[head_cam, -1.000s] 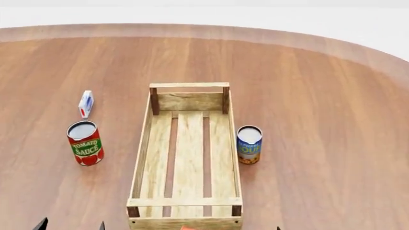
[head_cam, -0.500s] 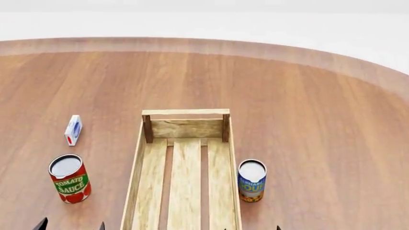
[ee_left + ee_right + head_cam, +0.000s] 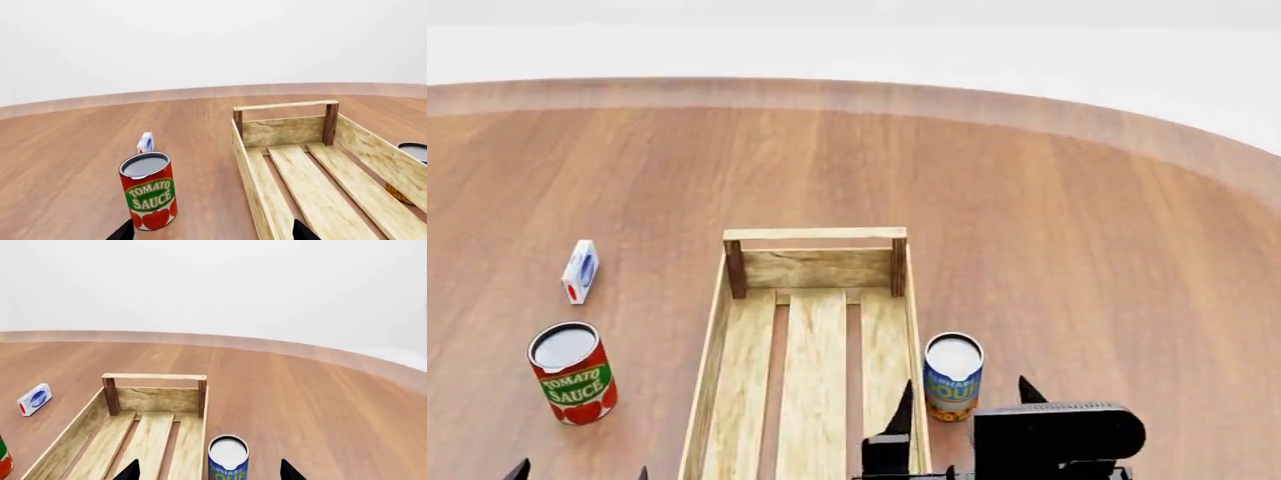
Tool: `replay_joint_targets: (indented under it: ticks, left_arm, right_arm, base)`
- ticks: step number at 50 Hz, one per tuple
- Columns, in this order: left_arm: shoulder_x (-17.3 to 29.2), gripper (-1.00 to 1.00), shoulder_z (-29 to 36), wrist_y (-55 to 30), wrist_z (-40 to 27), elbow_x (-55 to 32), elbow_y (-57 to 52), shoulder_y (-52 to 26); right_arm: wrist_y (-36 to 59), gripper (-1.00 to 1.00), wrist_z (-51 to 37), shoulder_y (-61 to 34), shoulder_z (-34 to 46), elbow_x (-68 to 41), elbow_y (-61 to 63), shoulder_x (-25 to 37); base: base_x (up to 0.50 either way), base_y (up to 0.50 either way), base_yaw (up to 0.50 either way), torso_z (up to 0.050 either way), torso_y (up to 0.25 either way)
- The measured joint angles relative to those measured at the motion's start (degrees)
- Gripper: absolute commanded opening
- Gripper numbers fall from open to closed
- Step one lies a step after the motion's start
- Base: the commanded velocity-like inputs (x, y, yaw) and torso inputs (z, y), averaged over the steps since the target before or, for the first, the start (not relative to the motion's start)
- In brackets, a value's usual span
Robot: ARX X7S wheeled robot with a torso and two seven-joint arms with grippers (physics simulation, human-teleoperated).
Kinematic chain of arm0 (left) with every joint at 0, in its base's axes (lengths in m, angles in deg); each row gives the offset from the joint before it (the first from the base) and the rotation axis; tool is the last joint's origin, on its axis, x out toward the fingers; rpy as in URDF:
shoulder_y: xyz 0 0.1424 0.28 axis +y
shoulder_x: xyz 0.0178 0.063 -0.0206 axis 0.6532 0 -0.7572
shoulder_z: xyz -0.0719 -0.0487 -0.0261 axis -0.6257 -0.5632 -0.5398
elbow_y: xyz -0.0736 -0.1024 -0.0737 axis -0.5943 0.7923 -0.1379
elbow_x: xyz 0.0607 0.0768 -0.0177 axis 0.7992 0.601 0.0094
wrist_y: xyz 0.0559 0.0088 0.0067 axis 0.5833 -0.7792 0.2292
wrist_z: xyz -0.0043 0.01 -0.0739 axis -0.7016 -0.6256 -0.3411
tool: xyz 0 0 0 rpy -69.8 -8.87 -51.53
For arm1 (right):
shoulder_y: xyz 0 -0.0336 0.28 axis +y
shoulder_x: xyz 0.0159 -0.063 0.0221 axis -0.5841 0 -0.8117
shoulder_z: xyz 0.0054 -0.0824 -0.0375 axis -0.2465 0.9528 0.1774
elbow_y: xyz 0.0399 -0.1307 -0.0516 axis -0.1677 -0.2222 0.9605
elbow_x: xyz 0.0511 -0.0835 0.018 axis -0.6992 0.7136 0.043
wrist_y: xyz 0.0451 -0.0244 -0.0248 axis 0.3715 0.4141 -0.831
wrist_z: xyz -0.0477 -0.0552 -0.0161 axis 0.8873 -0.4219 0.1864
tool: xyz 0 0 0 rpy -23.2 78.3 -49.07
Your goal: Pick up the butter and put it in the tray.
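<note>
The butter is out of view in every view. The tray (image 3: 814,234) is a long pale wooden crate with dark corner posts, lying empty in the middle of the table; it also shows in the left wrist view (image 3: 285,105) and the right wrist view (image 3: 153,376). My right gripper (image 3: 965,400) hovers open at the tray's near right side, above the soup can, its fingertips (image 3: 130,471) spread wide. My left gripper (image 3: 578,472) is open at the near left, only its tips (image 3: 123,232) showing, with nothing between them.
A red tomato sauce can (image 3: 571,372) stands left of the tray, near my left gripper (image 3: 148,190). A blue soup can (image 3: 953,372) stands against the tray's right side (image 3: 228,457). A small white carton (image 3: 581,271) lies farther back left. The round table's edge curves behind.
The head view tilted first, so everything slid down the picture. Since then my right gripper has risen into the head view at the bottom right. The cans, carton and tray stayed put.
</note>
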Motion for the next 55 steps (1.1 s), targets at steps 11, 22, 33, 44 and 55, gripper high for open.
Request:
replay_joint_targets:
  ticks: [11,22,33,44,55]
  left_arm:
    - [0.22,1.0,0.37,0.1,-0.36,-0.41,0.28,-0.15]
    - [0.48,1.0,0.71,0.08,-0.71,-0.81,0.42,-0.31]
    - [0.64,1.0,1.37,0.45,-0.94,-0.88,1.03,-0.33]
    - [0.86,1.0,1.89,0.69,-1.22,-1.03,1.38,-0.34]
    - [1.03,1.0,2.37,0.86,-1.49,-1.2,1.77,-0.44]
  right_arm:
    - [12.11,1.0,0.68,-8.39,-1.08,-4.7,4.6,1.62]
    - [24.49,1.0,6.14,-20.38,2.3,-8.75,3.78,5.45]
    - [33.85,1.0,30.15,-42.19,30.88,-8.28,5.6,16.35]
    - [37.04,1.0,41.57,-50.91,45.62,-7.84,6.85,20.4]
    - [38.33,1.0,46.3,-53.74,50.81,-8.53,8.11,22.2]
  base:
    - [0.0,0.0,0.0,0.0,0.0]
    - [0.0,0.0,0.0,0.0,0.0]
    - [0.0,0.0,0.0,0.0,0.0]
    - [0.0,0.0,0.0,0.0,0.0]
    - [0.0,0.0,0.0,0.0,0.0]
